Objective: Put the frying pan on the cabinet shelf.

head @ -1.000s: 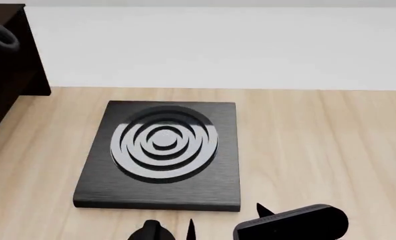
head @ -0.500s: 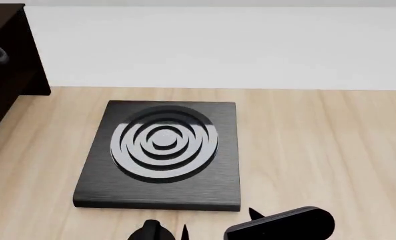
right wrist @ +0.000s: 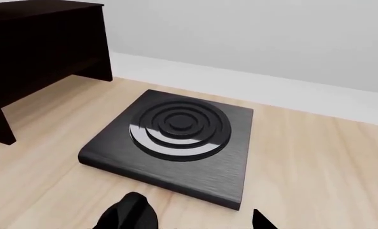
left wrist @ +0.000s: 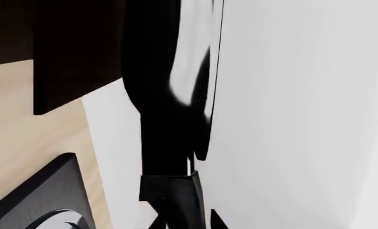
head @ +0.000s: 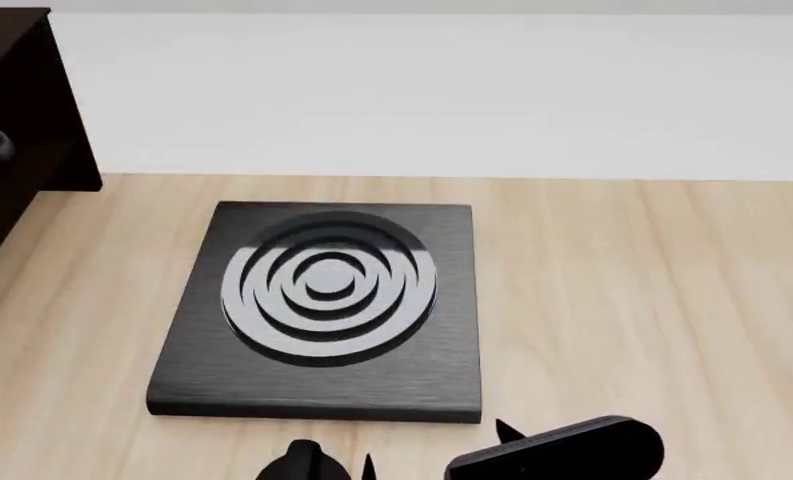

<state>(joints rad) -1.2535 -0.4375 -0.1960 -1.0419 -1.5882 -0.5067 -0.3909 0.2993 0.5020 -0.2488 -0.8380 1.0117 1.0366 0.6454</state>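
Light tabletop (head: 636, 300): burner plate (head: 323, 310) centre, dark cabinet (head: 16, 110) left.

A simulated kitchen-like setting, sparse and clean. A square black burner plate (head: 323, 310) with concentric grey rings sits on a light wooden tabletop (head: 636, 300), which points to cooking. A very dark brown cabinet (right wrist: 36, 52) stands at the table's edge, against a plain pale wall (head: 436, 90) with a white baseboard (right wrist: 271, 90).
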